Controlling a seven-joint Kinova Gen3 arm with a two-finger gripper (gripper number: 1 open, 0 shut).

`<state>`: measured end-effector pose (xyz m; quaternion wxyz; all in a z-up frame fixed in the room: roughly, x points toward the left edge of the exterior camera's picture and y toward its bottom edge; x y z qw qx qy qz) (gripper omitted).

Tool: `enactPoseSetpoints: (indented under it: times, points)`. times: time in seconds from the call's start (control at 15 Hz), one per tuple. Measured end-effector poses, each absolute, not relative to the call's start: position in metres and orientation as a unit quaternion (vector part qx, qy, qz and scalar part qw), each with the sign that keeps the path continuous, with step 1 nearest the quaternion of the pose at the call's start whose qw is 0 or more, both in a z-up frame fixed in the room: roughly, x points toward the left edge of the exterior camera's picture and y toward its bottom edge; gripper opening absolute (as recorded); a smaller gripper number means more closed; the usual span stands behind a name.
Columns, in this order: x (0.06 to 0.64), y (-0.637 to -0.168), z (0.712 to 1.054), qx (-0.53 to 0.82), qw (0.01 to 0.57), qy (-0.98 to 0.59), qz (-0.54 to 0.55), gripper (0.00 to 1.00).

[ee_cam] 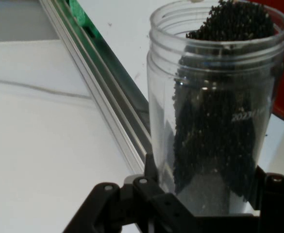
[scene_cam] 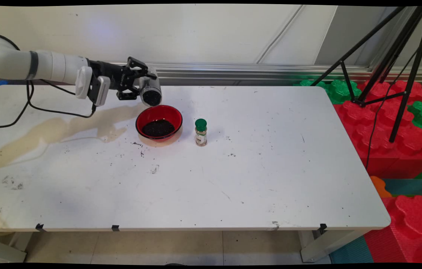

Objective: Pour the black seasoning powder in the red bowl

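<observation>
We see the jaws clamped on a clear jar (scene_cam: 150, 90) of black grains, tipped over the red bowl's (scene_cam: 159, 122) far rim. Grains already lie in the bowl. A green-capped spice bottle (scene_cam: 201, 132) stands just right, on the table (scene_cam: 256, 175).

Clear smooth plastic jar (ee_cam: 214, 97), glossy red bowl (scene_cam: 158, 121), matt scuffed white table (scene_cam: 233, 179)

A: Can any writing be read?
B: Faint pale digits, roughly "2022", show on the clear jar (ee_cam: 214, 111) at the hand view's right.
A: Anything else?
B: The green-capped spice bottle (scene_cam: 201, 132), mid-frame in the main view, carries a label too small to read.
</observation>
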<state>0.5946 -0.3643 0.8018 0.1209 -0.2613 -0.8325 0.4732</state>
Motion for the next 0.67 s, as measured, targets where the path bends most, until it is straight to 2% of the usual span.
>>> enactPoseSetpoints:
  times: [0.67]
  points:
    - [0.6011, -0.3599, 0.8082, -0.130, 0.203, -0.866, 0.438, 0.00]
